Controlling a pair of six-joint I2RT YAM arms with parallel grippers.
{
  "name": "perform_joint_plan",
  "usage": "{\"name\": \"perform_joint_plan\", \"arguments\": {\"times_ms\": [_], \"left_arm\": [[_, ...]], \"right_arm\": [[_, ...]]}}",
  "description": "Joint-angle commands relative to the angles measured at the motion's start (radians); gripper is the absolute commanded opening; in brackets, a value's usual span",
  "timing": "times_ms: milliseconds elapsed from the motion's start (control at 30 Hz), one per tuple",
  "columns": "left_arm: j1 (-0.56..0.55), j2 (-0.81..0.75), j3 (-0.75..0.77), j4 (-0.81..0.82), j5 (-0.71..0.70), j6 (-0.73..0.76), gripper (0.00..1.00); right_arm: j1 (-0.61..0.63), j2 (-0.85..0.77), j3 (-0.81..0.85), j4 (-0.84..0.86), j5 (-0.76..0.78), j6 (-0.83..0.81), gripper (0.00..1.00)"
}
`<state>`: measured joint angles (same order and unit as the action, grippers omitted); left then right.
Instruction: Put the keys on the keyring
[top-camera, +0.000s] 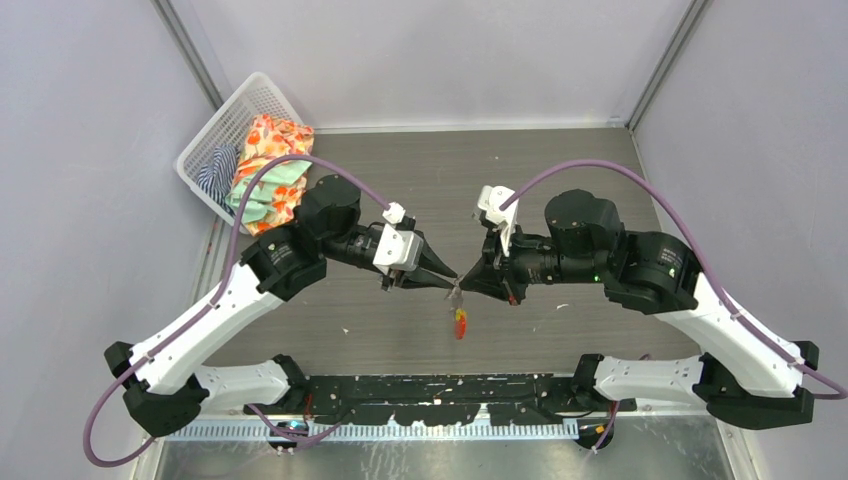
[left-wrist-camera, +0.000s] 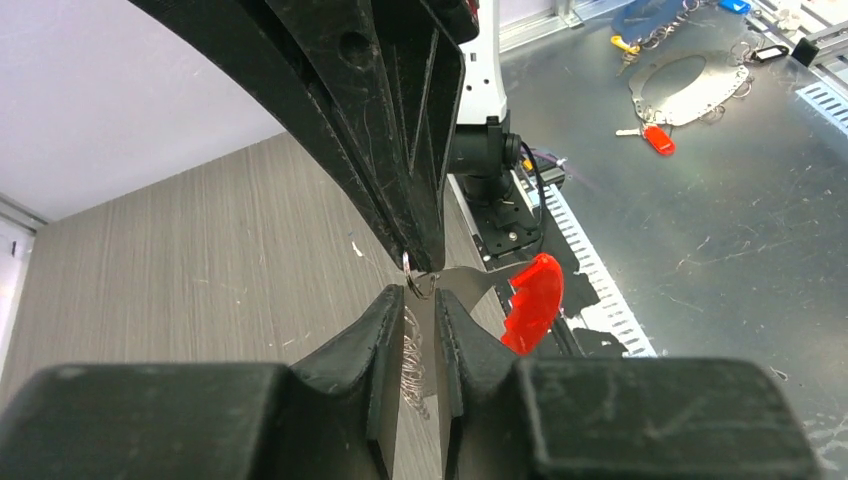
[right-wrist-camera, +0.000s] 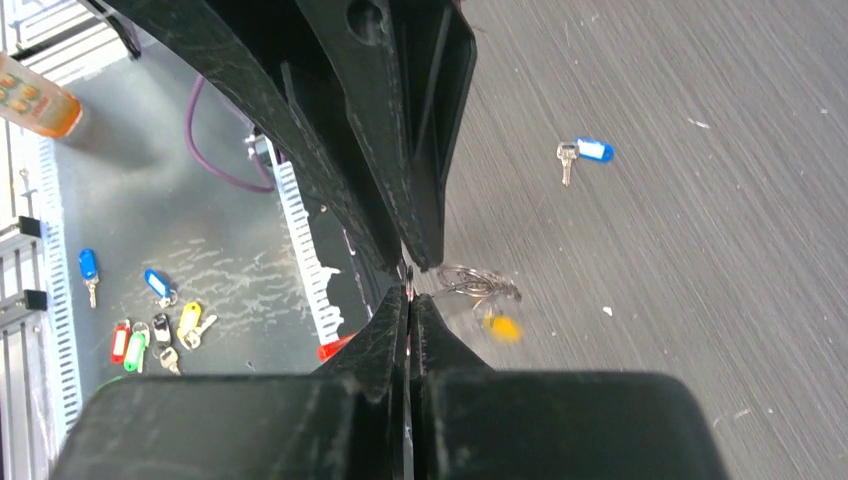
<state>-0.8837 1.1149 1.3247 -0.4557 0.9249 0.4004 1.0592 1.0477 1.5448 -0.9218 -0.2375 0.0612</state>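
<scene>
Hard to make out:
- Yellow key (right-wrist-camera: 503, 327): only a blur beside the wire loops. It hangs with the red tag below the held ring.
- Contact point: in the overhead view the two fingertips hide the small ring.

Task items:
- Keyring (top-camera: 459, 320): held up over the middle of the tabletop (top-camera: 560, 160), nearer its near edge. The red tag (left-wrist-camera: 533, 300) dangles below it.
- Blue key (right-wrist-camera: 585, 152): flat on the tabletop, apart from the grippers, on the side away from the near edge.

End effectors:
- Right gripper (right-wrist-camera: 408, 295): fingers pressed together, nipping the keyring's ring at the tips.
- Left gripper (left-wrist-camera: 420, 300): fingers slightly parted, tip to tip with the right. Strands of chain hang in the narrow gap.

Containers:
- White basket (top-camera: 205, 140): at the far left corner of the tabletop.
- Inside it: an orange flowered cloth (top-camera: 278, 138), a mint-green cloth (top-camera: 255, 197) and a dark striped cloth (top-camera: 216, 168), all crumpled.
</scene>
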Motion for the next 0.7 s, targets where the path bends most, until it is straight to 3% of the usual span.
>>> {"name": "perform_joint_plan", "arguments": {"times_ms": [0, 233, 467, 567, 667], "left_arm": [[-0.003, -0.002, 0.05, -0.059, -0.009, 0.033, 0.19], [-0.003, 0.005, 0.028, -0.049, -0.004, -0.001, 0.17], [-0.004, 0.026, 0.026, -0.028, 0.017, -0.036, 0.36], [-0.004, 0.04, 0.047, -0.054, 0.029, -0.036, 0.28], [-0.004, 0.043, 0.048, -0.063, 0.031, -0.037, 0.14]], "right_arm": [[0.006, 0.011, 0.081, -0.065, 0.032, -0.01, 0.01], [0.009, 0.032, 0.093, -0.064, 0.022, -0.012, 0.01], [0.017, 0.051, 0.101, -0.059, 0.013, -0.018, 0.01], [0.018, 0.06, 0.106, -0.06, 0.012, -0.021, 0.01], [0.018, 0.067, 0.109, -0.056, 0.009, -0.024, 0.01]]}}
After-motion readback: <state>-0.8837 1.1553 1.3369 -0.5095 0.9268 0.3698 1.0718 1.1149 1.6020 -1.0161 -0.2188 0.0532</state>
